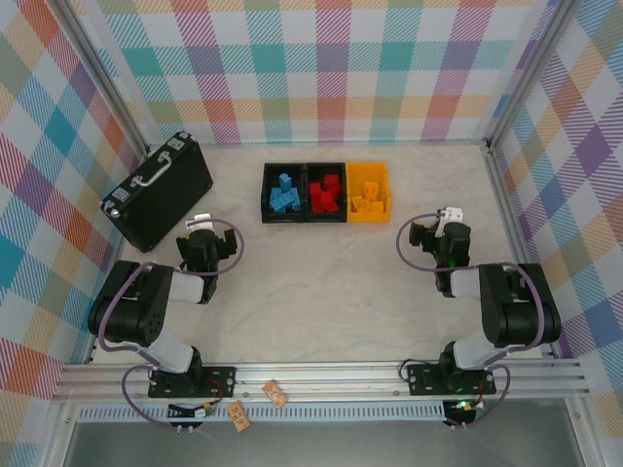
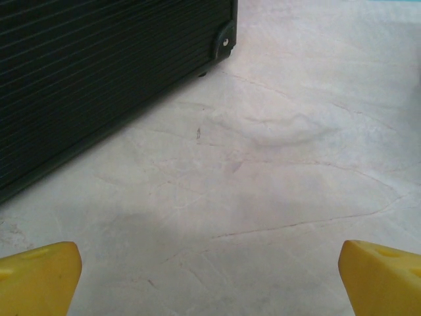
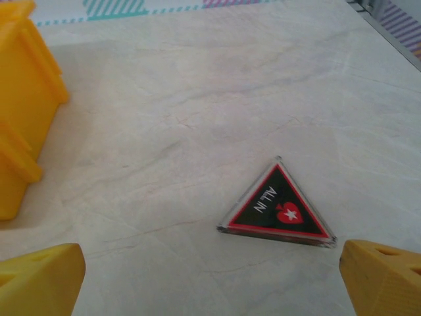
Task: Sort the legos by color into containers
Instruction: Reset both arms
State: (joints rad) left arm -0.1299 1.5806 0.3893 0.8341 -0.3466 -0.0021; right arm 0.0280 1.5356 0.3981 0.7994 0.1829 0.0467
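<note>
Containers (image 1: 306, 190) are joined in a row running left to right at the far middle of the table (image 1: 321, 292), openings up, with blue legos (image 1: 284, 195) in the left black bin, red legos (image 1: 328, 194) in the middle one and yellow-orange legos (image 1: 368, 200) in the yellow one. Bare table is left between the row and the arms. The left gripper (image 2: 210, 280) and right gripper (image 3: 210, 280) are each spread wide, with nothing held.

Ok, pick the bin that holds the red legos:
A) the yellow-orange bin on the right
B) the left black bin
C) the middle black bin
C: in the top view the red legos lie in the middle black bin, with the blue legos in the left black bin.
</note>
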